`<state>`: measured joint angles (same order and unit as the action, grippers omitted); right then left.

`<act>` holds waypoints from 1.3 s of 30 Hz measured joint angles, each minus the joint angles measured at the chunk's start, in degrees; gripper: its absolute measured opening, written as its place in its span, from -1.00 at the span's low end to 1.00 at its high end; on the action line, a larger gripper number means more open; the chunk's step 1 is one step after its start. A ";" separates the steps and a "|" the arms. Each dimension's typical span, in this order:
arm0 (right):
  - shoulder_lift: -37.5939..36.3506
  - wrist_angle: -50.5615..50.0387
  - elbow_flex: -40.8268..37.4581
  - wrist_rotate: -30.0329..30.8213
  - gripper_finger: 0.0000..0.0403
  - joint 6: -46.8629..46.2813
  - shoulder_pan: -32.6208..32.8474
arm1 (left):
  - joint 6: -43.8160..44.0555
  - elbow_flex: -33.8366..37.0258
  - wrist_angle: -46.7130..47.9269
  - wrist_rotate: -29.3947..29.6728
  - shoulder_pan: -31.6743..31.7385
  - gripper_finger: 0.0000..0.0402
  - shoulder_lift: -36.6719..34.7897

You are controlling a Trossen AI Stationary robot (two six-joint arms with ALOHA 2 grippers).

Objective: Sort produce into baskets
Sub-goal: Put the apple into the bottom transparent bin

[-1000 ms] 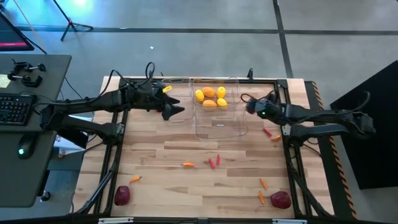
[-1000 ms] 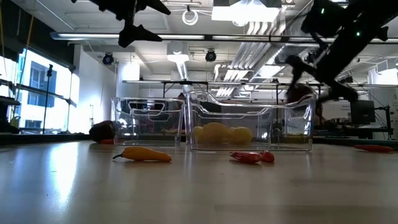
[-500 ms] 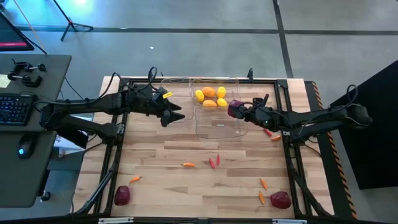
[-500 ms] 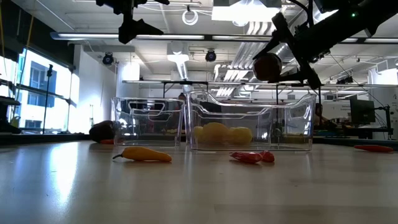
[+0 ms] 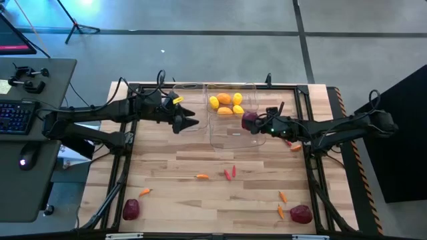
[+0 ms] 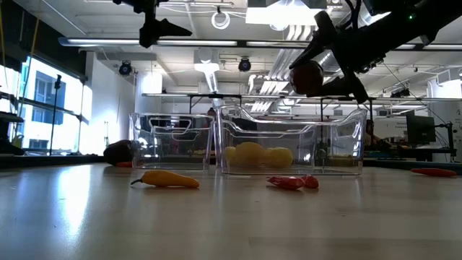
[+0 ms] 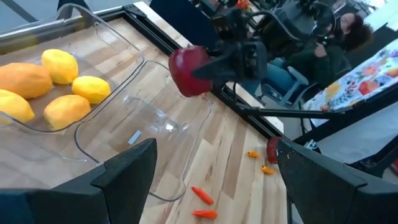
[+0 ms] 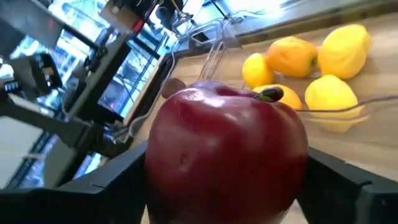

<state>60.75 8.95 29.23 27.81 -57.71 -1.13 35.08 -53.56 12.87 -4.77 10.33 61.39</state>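
Observation:
My right gripper [image 5: 253,123] is opening around a dark red round fruit [image 5: 249,119], high above the right side of the clear bins; it also shows in the low view [image 6: 309,78]. Several yellow and orange fruits [image 5: 226,103] lie in the far middle bin [image 5: 253,90]. A second bin [image 5: 235,137] stands just nearer, and a third [image 5: 189,100] to the left. My left gripper [image 5: 190,122] is open and empty in the air over the left bin. My right gripper has the red fruit's two opposite sides [image 8: 186,155] between its two fingers. The fingers come from the table's right, slanting a little downward. The fruit is lifted clear, above the bins' rims, with its stem end [image 8: 271,94] facing the far side.
Dark red rounds lie at the near left [image 5: 131,209] and near right [image 5: 301,214]. Small peppers lie on the wood: [image 5: 202,177], [image 5: 230,173], [image 5: 145,192], [image 5: 281,204], [image 5: 291,145]. A desk with a keyboard [image 5: 17,115] stands left of the table.
My right gripper has gone up and toward the table's left with the red fruit, from beside the bins' right side to above their right edge. The fruit is still between the opening fingers, clear of everything.

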 joint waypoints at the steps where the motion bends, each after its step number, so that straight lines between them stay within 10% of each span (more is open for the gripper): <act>1: 0.00 0.02 0.00 0.00 0.71 1.19 0.00 | 0.48 0.00 -0.08 0.08 0.00 0.57 0.00; 5: -0.36 -0.03 -0.01 -3.00 0.95 4.06 -0.87 | 0.88 0.00 -0.97 0.12 0.00 0.57 0.00; 16: -13.75 2.14 4.49 -15.85 0.77 10.38 -10.60 | 2.25 0.01 -9.53 -4.02 0.00 0.57 -1.45; 31: -8.60 11.59 13.51 -13.37 0.76 15.80 3.00 | -0.80 0.00 -13.67 -0.66 0.10 0.57 -3.61; 39: 0.07 -48.24 34.98 -24.30 0.76 0.90 9.57 | -2.53 0.00 -13.63 -0.47 0.11 0.57 -3.61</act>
<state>60.82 -39.29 64.22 3.51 -56.81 8.45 32.55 -53.56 -0.75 -5.24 10.44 57.78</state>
